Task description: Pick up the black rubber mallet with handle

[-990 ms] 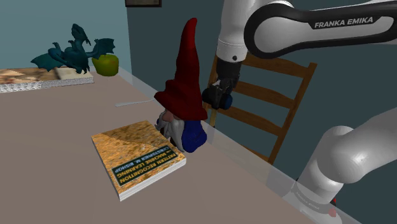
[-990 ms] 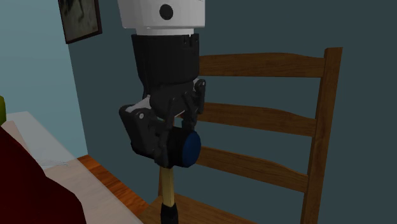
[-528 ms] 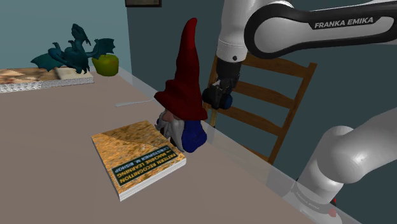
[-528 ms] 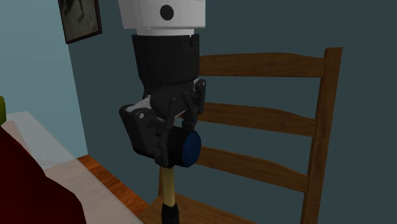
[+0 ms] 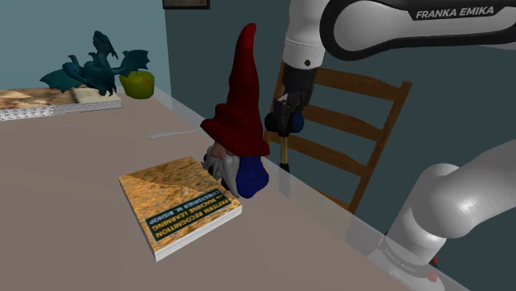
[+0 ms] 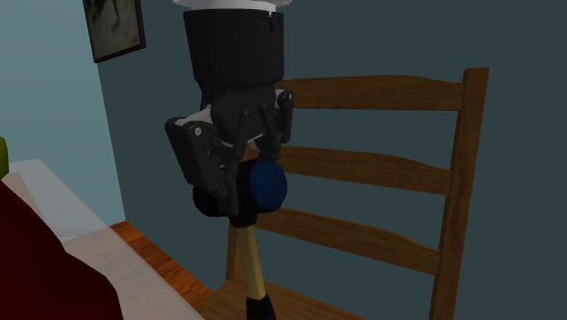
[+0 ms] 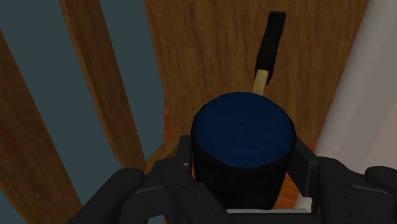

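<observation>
Roughly vertical mallet [image 6: 257,189], handle downward

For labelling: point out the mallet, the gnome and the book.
mallet [image 6: 265,185]: second exterior view, dark blue face of its head.
gnome [image 5: 244,91]: shoulder view, red hat.
book [image 5: 174,198]: shoulder view, cover.

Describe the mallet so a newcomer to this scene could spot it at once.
Find the wooden chair beside the table. Before its slatted back, the robot's black hand clasps the mallet. It alone has a round dark head, blue-faced, above a pale handle.
</observation>
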Action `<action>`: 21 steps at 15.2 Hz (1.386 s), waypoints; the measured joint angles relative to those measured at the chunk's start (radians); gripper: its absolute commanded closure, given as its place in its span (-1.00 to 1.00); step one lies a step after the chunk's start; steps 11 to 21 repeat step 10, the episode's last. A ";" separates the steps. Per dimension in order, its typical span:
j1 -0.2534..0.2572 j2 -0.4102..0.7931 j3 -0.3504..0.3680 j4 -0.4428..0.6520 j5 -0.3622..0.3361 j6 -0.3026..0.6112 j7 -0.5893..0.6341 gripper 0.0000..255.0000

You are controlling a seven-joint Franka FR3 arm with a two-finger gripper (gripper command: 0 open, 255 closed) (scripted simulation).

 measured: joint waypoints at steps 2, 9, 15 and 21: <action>0.000 -0.002 -0.003 0.027 0.000 -0.029 -0.004 1.00; -0.011 0.022 -0.009 0.137 -0.011 -0.114 -0.017 1.00; -0.011 0.024 -0.009 0.147 -0.011 -0.122 -0.017 1.00; -0.011 0.024 -0.009 0.147 -0.011 -0.122 -0.017 1.00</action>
